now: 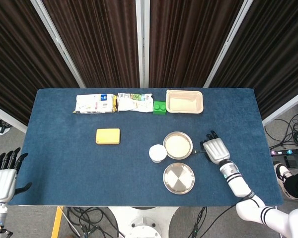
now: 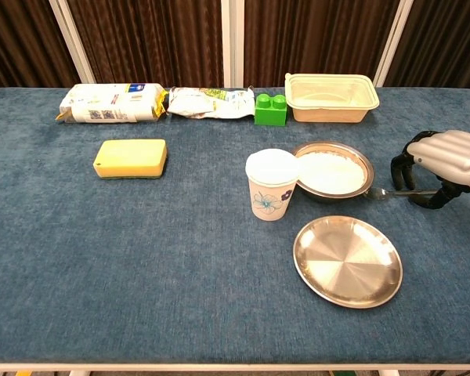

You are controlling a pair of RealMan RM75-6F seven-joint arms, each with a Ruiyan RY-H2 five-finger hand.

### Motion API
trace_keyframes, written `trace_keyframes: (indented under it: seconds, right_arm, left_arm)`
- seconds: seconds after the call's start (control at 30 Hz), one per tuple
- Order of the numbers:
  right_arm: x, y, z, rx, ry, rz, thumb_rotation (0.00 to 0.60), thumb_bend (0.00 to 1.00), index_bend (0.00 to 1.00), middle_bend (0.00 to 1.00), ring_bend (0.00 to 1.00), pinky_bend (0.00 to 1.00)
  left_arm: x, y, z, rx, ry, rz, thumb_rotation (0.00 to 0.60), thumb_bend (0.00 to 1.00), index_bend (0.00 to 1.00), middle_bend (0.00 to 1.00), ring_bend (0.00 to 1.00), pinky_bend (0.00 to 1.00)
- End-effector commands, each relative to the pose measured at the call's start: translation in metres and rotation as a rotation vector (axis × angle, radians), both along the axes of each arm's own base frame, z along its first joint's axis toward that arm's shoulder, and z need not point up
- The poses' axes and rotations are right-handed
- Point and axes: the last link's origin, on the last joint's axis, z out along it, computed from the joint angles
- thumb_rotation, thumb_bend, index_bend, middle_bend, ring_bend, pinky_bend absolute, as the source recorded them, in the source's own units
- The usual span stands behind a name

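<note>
Right hand (image 2: 442, 160) hovers low over the tabletop (image 2: 141, 258), fingers (image 2: 401, 168) curled down around the handle of a spoon (image 2: 395, 193), though whether they actually pinch it I cannot tell. The spoon lies flat, its tip just beside the bowl (image 2: 333, 170). A paper cup (image 2: 271, 184) stands touching the bowl's left rim, a steel plate (image 2: 347, 260) nearer. Left hand (image 1: 4, 178) hangs off the tabletop's edge, fingers apart, holding nothing.

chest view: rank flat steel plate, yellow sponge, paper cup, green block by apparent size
1. flat steel plate, largest, though it is also nearest the camera.
2. yellow sponge.
3. paper cup, close to the sponge in apparent area, so that order is unsure.
4. green block, smallest, though farthest back.
</note>
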Motion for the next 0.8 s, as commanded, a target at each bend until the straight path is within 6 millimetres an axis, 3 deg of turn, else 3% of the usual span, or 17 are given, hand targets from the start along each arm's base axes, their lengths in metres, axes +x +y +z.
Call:
trace_keyframes:
  seconds: [0.03, 0.53, 0.8]
  right_arm:
    - [0.000, 0.000, -0.001, -0.001, -0.001, -0.001, 0.600, 0.30, 0.47, 0.48, 0.18, 0.11]
    - [0.001, 0.000, -0.001, 0.003, 0.001, -0.004, 0.600, 0.33, 0.54, 0.53, 0.22, 0.11]
    - [0.010, -0.005, 0.028, -0.018, 0.025, 0.038, 0.600, 0.33, 0.57, 0.56, 0.25, 0.12]
  left_arm:
    - [-0.001, 0.000, 0.000, -0.001, -0.003, 0.002, 0.600, 0.12, 0.22, 0.14, 0.07, 0.05]
    - [-0.004, -0.002, -0.002, 0.000, -0.011, 0.005, 0.600, 0.12, 0.22, 0.14, 0.07, 0.05]
    - [-0.004, -0.002, -0.001, 0.004, -0.013, 0.003, 0.600, 0.12, 0.22, 0.14, 0.07, 0.05]
